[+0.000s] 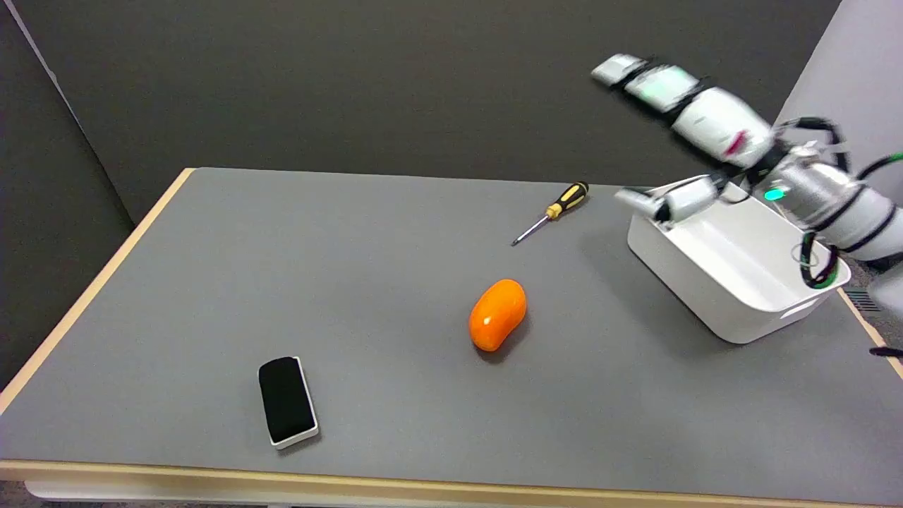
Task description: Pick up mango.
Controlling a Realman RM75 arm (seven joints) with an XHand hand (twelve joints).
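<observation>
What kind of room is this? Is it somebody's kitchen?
Probably not a kitchen. It looks like a robot test room: a plain grey table against dark walls, a white robot hand in the air, and odd things laid out for practice, such as a mango and a screwdriver.

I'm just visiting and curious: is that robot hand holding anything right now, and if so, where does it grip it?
Nothing is held. The right hand hangs in the air above the white bin, fingers spread, blurred. The mango lies untouched on the table.
</observation>
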